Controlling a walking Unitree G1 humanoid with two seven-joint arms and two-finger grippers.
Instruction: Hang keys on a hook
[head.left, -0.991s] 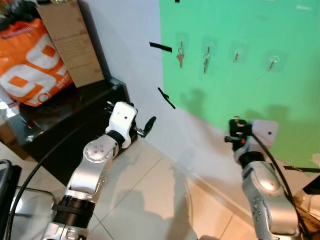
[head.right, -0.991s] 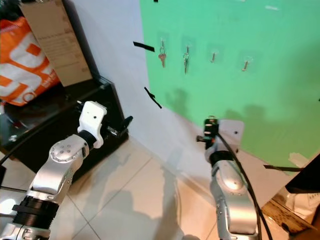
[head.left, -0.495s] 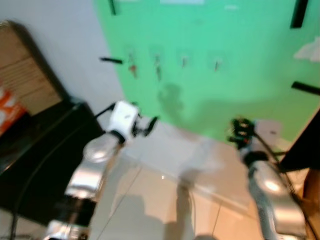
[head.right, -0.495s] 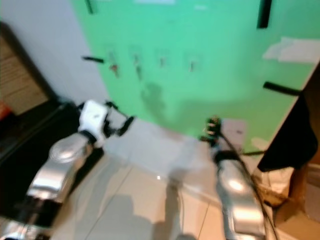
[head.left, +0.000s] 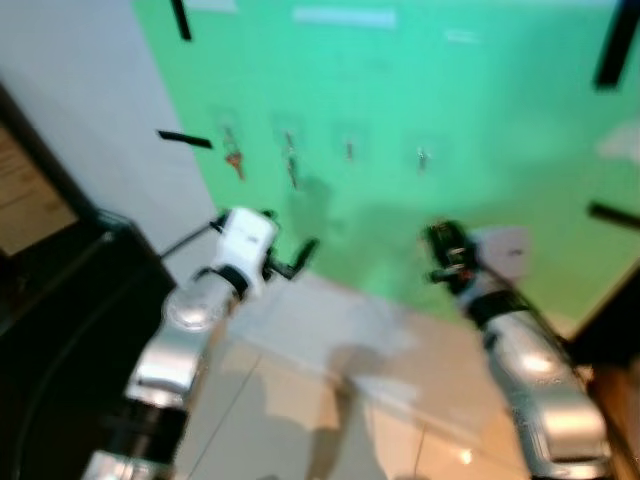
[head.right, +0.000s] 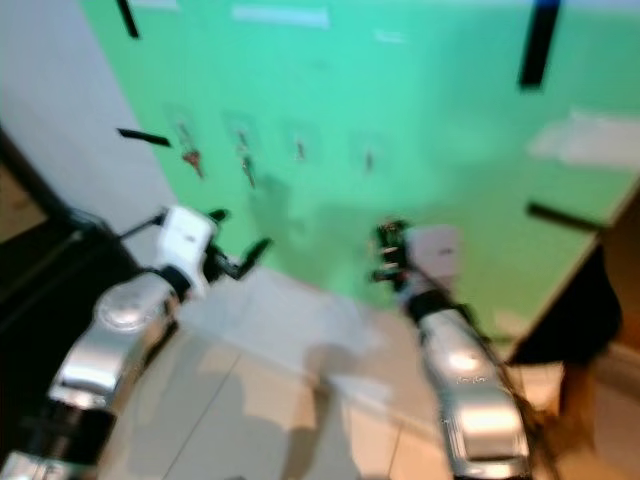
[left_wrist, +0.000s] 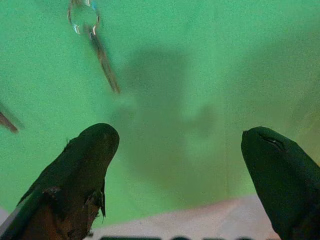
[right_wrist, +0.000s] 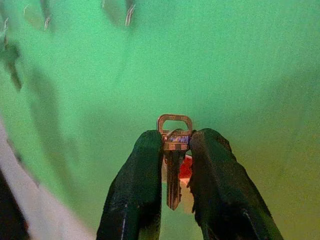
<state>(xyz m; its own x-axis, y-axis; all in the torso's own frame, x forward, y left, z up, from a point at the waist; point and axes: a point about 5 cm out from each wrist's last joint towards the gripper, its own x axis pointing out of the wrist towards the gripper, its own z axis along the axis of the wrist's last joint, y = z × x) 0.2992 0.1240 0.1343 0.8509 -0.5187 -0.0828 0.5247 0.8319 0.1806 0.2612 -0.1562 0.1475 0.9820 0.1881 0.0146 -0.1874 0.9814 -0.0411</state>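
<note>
What changed: the whole picture has slid since a second ago, so the robot's head has turned; the black cabinet now sits at the far left edge and the green board takes up most of the view; everything is a bit blurry, so the robot is likely moving; this looks like it is lining up with the hooks, and the key is not hung yet.
Right claw: pinched tight on the key; it is raised in front of the green board, below the hooks.
Key: one, silver, standing between the two black fingers, its loop end poking out on top; something red shows just behind it.
Left claw: spread wide and holding nothing; it points at the board, near a hanging key.
Hooks: four in a row on the board; hook one and hook two have keys on them; hook three and hook four look bare, though the blur makes that hard to be sure of.
Keys counted: two hanging, one in the claw; three in all.
Arms: two, both silver.
Next: probably lift the key up to a bare hook.
</note>
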